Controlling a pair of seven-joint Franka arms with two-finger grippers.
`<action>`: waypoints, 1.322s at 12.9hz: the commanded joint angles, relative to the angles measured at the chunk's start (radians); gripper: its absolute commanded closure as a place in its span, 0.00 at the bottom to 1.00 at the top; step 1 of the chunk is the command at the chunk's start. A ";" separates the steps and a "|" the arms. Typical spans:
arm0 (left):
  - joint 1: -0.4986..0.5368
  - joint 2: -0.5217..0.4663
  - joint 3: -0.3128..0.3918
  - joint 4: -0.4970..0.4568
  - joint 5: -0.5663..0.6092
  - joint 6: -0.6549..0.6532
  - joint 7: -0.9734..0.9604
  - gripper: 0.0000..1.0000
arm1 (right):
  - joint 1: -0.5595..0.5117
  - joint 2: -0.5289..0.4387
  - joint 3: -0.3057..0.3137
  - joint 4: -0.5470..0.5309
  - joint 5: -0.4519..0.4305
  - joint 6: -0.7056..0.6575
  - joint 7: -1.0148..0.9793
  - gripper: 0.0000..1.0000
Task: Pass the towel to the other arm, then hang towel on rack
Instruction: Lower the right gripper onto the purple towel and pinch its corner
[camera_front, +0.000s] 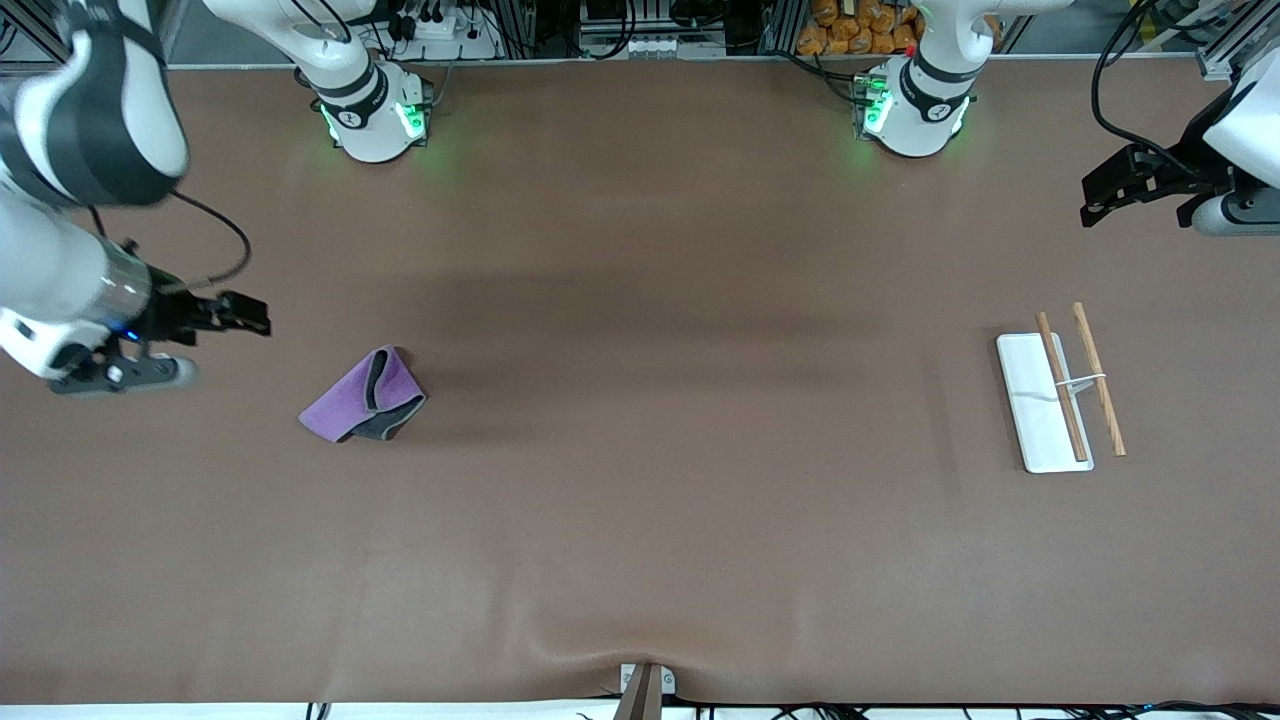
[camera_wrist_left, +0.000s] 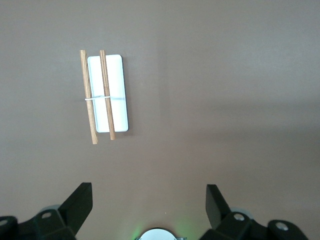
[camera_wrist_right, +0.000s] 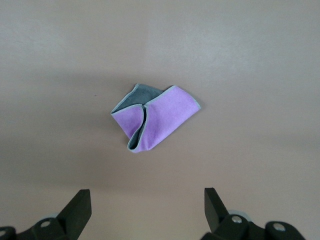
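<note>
The purple towel (camera_front: 362, 397) lies folded on the brown table toward the right arm's end, with its dark grey underside showing along one edge. It also shows in the right wrist view (camera_wrist_right: 155, 117). My right gripper (camera_front: 240, 315) hangs open and empty in the air, over bare table beside the towel (camera_wrist_right: 147, 197). The rack (camera_front: 1060, 390) stands upright toward the left arm's end: a white base with two brown rods joined by a thin white bracket. It also shows in the left wrist view (camera_wrist_left: 105, 95). My left gripper (camera_front: 1105, 200) hangs open and empty over bare table beside the rack (camera_wrist_left: 149, 192).
The two arm bases (camera_front: 375, 110) (camera_front: 915, 105) stand along the table's edge farthest from the front camera. A small metal clamp (camera_front: 645, 685) sits at the edge nearest the front camera. The brown table (camera_front: 680, 400) stretches bare between towel and rack.
</note>
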 joint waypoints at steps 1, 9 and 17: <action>0.008 0.004 -0.003 0.007 -0.013 -0.003 -0.014 0.00 | -0.007 0.026 -0.002 -0.047 0.019 0.081 0.012 0.00; 0.007 0.007 -0.003 0.009 -0.012 0.001 -0.016 0.00 | 0.001 0.152 -0.002 -0.231 0.019 0.383 0.011 0.00; -0.003 0.026 -0.005 -0.008 -0.012 0.014 -0.016 0.00 | 0.104 0.261 -0.002 -0.297 0.020 0.524 0.064 0.01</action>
